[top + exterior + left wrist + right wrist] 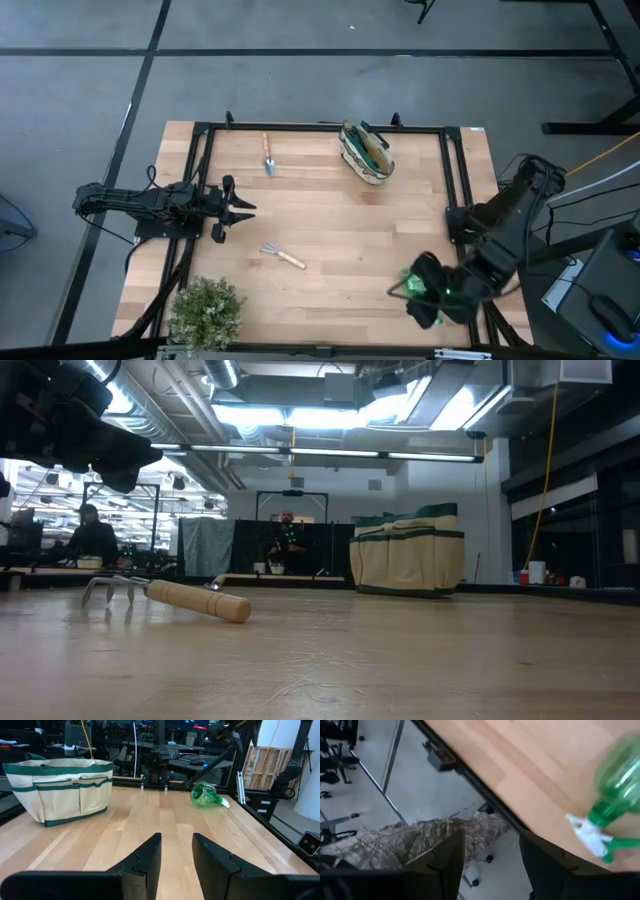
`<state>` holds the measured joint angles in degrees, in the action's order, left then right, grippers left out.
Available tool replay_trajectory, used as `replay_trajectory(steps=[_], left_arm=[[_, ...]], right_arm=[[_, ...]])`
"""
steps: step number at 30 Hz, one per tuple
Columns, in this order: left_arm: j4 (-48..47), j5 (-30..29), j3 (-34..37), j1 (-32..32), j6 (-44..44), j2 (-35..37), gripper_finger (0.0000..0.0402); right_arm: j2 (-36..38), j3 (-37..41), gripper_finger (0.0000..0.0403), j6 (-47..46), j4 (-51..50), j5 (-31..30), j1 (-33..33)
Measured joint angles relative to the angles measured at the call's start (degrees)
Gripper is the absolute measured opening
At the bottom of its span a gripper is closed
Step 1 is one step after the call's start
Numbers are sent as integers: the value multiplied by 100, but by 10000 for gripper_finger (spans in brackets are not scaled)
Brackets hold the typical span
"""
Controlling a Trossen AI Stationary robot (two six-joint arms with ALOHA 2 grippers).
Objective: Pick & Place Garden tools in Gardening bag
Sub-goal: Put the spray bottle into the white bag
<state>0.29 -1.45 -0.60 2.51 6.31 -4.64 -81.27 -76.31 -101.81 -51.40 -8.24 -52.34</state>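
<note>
Table point(330, 230): your wooden work surface, framed by black rails.
Gardening bag point(365, 153): at the far edge, right of centre; cream with dark green trim and pocketed sides, standing upright in the low view point(408, 551) and the left wrist view point(62, 787).
Trowel point(269, 157): lying flat near the far edge, left of the bag and apart from it; wooden handle points away from you.
Rake point(282, 255): lying flat near the table's middle, prongs toward the left arm's side; in the low view point(170, 596) you see its wooden handle closest.
Spray bottle point(418, 283): green, on its side near the right front corner, close to the table edge point(615, 785); white trigger faces the edge.
Left gripper point(243, 208): parked at the left side, level with the table, pointing across it; you will find the jaws parted by a narrow gap with nothing between them point(176, 857).
Right gripper point(432, 312): hanging over the front right edge just beside the spray bottle; jaws apart and empty, bottle untouched point(492, 860).
Plant point(206, 312): bushy, at the front left corner.
</note>
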Motion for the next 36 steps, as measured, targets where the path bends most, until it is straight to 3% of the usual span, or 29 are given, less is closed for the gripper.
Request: replay_trajectory(steps=[8,16,26,32,36], left_arm=[[0,0,2,1,0,0,106],[0,0,2,1,0,0,106],[-1,0,2,0,0,0,106],[0,0,0,0,0,0,106],[0,0,2,0,0,0,106]], right_arm=[[-503,0,190,-422,24,-17,-556],[-1012,0,190,198,-85,-16,-587],[-1580,0,190,-511,-204,-10,-573],[-1892,0,190,-1659,-979,281,-573],[-2028,0,190,-1864,-1247,297,-573]])
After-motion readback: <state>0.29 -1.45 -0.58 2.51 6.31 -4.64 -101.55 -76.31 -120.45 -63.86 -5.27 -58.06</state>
